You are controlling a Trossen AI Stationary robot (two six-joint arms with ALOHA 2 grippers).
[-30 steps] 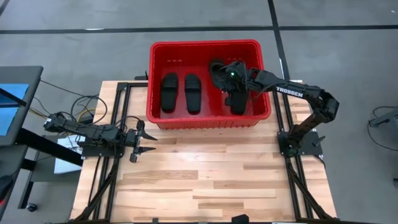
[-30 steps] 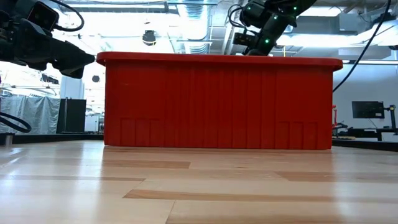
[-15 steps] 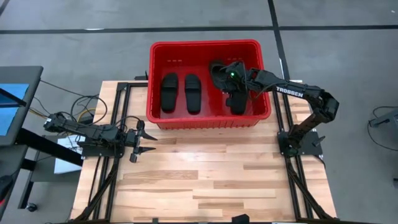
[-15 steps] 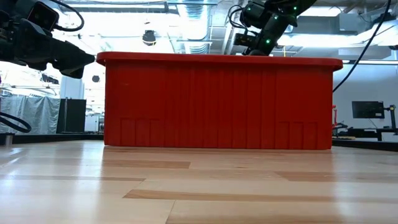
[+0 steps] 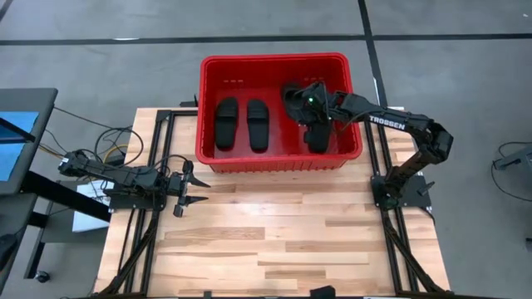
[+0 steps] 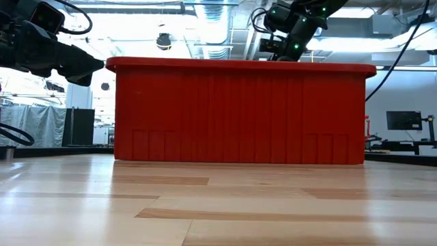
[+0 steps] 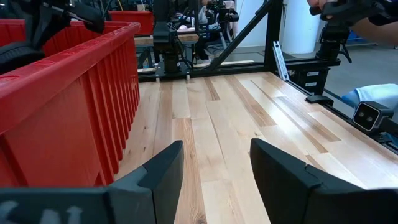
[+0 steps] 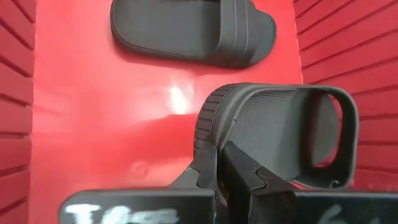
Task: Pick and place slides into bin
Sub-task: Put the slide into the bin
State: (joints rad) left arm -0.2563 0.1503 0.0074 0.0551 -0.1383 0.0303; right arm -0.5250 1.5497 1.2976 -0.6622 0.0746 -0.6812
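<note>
Right gripper (image 8: 221,163) pinching black wide-strapped slide (image 8: 280,134) edge, over red bin (image 5: 349,124)

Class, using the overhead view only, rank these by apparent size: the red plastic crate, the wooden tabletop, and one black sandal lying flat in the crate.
1. Wooden tabletop, largest.
2. Red plastic crate, sitting partly past the table's far edge.
3. Black sandal, smallest; it looks alike in size to its neighbour.

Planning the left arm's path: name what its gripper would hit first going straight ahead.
Nothing close: the open left gripper points along bare table beside the bin; first contact would probably be the frame post at the far edge.
</note>
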